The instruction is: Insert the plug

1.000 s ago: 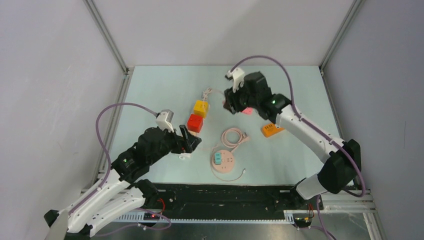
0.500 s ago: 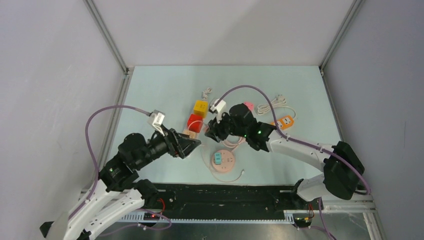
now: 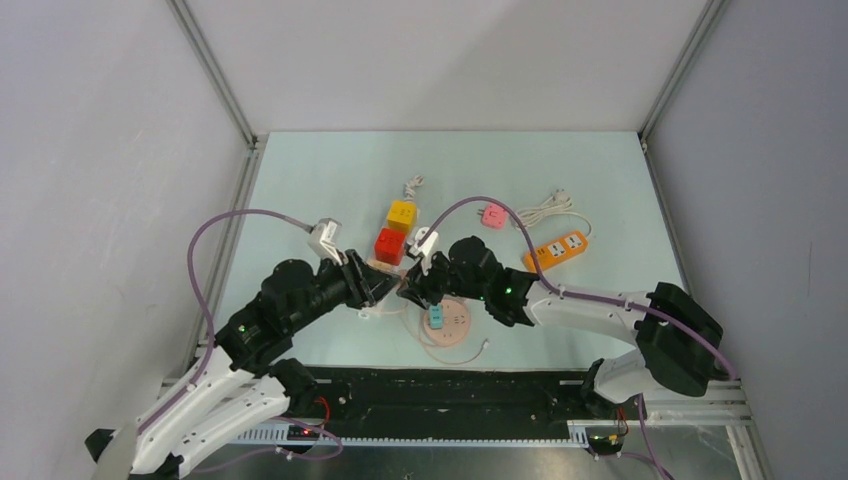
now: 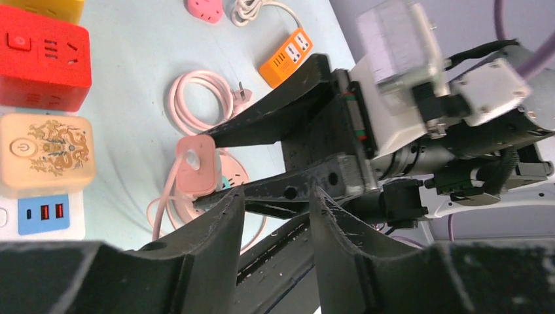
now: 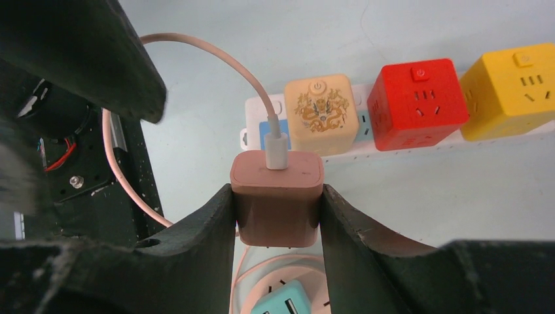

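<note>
Your right gripper (image 5: 277, 219) clamps the dusty-pink square plastic plug (image 5: 278, 190) by its flat sides, centre table, just beside the round pink socket hub (image 3: 458, 328); light, rigid (its cord may tug). Left gripper (image 4: 275, 219) gapes empty.

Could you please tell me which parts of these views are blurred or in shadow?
Top external: evenly lit and sharp. Left wrist: the left jaws fill the bottom edge, dark and out of focus. Right wrist: the plug held in the right jaws sits shaded and looks brownish; the red cube behind is bright and crisp.
</note>
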You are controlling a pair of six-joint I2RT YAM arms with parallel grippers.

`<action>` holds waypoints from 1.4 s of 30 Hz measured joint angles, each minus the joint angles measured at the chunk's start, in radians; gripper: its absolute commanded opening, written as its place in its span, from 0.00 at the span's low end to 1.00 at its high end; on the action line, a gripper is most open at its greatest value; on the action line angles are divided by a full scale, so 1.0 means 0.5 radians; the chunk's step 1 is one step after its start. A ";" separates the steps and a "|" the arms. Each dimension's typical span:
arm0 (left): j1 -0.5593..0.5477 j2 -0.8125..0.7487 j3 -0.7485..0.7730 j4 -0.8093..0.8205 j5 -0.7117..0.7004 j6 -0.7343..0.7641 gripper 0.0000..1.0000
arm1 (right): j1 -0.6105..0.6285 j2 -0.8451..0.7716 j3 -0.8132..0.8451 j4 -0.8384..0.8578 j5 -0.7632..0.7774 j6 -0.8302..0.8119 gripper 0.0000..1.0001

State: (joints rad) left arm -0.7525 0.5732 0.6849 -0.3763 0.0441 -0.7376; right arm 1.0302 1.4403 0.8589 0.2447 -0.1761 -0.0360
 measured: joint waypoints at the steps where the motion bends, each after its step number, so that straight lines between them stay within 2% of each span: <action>1: 0.000 -0.002 -0.009 -0.006 -0.013 -0.014 0.46 | 0.002 -0.005 -0.002 0.015 0.010 -0.003 0.26; 7: 0.000 0.001 -0.050 -0.063 -0.098 -0.071 0.56 | 0.019 -0.067 -0.016 0.091 0.045 -0.018 0.26; 12: 0.000 0.009 -0.057 -0.124 -0.196 -0.099 0.73 | 0.056 -0.092 -0.017 0.094 0.074 -0.060 0.28; 14: 0.000 0.037 -0.056 -0.144 -0.219 -0.095 0.74 | 0.083 -0.102 -0.021 0.090 0.084 -0.096 0.29; 21: -0.002 0.251 -0.046 -0.211 -0.207 -0.074 0.69 | 0.157 -0.154 -0.027 -0.019 0.125 -0.218 0.30; 27: -0.002 0.264 -0.038 -0.224 -0.126 0.029 0.60 | 0.174 -0.154 -0.003 -0.127 0.108 -0.248 0.30; 31: -0.002 0.269 -0.015 -0.228 -0.079 0.115 0.58 | 0.183 -0.134 0.089 -0.255 0.092 -0.246 0.30; 38: -0.001 0.322 -0.013 -0.248 -0.021 0.130 0.51 | 0.198 -0.079 0.153 -0.364 0.079 -0.230 0.30; 42: 0.001 0.339 -0.013 -0.264 0.020 0.130 0.50 | 0.208 -0.054 0.164 -0.382 0.082 -0.229 0.31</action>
State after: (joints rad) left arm -0.7521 0.7425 0.6785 -0.5083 0.0540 -0.6724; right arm 1.1339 1.4132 0.9409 0.0536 -0.1352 -0.1505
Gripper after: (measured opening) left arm 0.498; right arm 0.481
